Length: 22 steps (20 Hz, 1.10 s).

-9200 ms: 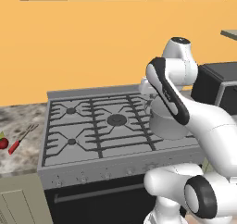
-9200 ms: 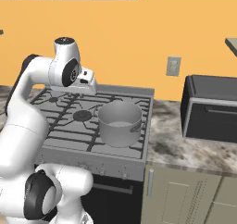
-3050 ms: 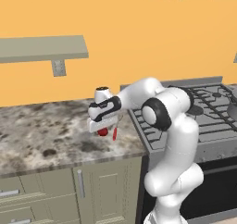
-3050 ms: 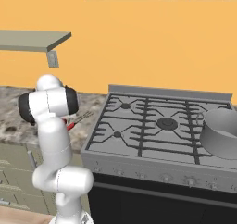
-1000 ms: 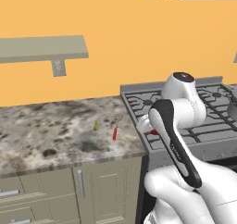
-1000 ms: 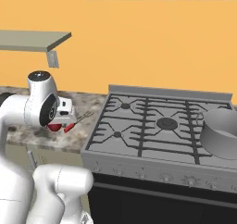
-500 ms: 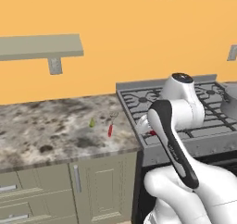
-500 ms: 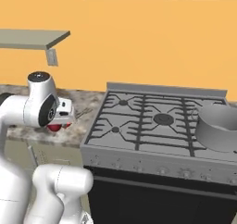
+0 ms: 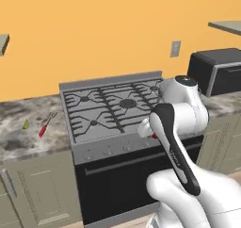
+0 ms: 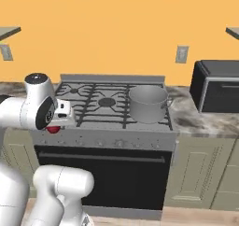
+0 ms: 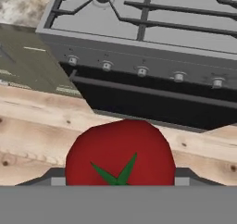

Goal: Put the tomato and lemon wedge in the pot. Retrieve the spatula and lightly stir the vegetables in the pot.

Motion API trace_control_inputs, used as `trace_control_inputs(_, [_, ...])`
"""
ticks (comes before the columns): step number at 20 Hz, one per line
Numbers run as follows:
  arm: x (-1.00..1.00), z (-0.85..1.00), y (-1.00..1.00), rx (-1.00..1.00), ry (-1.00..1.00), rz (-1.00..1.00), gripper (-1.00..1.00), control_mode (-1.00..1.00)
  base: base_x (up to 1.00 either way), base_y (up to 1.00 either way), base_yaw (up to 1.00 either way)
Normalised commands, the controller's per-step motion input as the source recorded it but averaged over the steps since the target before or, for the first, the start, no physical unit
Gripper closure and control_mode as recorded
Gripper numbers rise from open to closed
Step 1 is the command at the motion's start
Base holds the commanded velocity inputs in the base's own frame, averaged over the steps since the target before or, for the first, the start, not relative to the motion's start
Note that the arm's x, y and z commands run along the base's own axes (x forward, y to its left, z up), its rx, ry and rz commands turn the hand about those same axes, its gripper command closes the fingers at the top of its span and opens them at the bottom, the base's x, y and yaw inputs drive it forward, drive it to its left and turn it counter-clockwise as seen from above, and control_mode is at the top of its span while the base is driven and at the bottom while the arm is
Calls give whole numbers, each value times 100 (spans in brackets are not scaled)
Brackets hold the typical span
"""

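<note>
Tomato point(image 11: 120, 153), a small round dark-red ball with a green calyx, sits clamped in the end effector point(image 11: 119, 174), jaws spread fairly wide around it; it sits right at the fingertips in the hand view, with the stove front and wooden floor beyond. In the right base view a red sliver point(image 10: 53, 129) shows under the hand, held in front of the stove's left front edge, off the worktop. Judged reason: the tomato is being carried toward the round grey brushed-metal pot point(image 10: 148, 103), which stands on the right side of the grey gas stove point(image 9: 108, 110), well apart from the hand. The yellow-green lemon wedge point(image 9: 26, 124) and red-handled spatula point(image 9: 45, 125) lie near each other on the speckled worktop point(image 9: 19, 140) left of the stove, not yet collected.
</note>
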Motion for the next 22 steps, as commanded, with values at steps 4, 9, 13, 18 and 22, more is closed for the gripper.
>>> trace_control_inputs(4, [0, 0, 0, 0, 0, 0, 100, 100, 66, -100, 7])
trace_control_inputs(9, [0, 0, 0, 0, 0, 0, 100, 100, 94, -100, 37])
trace_control_inputs(13, [0, 0, 0, 0, 0, 0, 100, 100, 31, -97, 11])
trace_control_inputs(18, [0, 0, 0, 0, 0, 0, 100, 100, 36, -4, -4])
trace_control_inputs(22, [0, 0, 0, 0, 0, 0, 100, 100, 0, 0, 0])
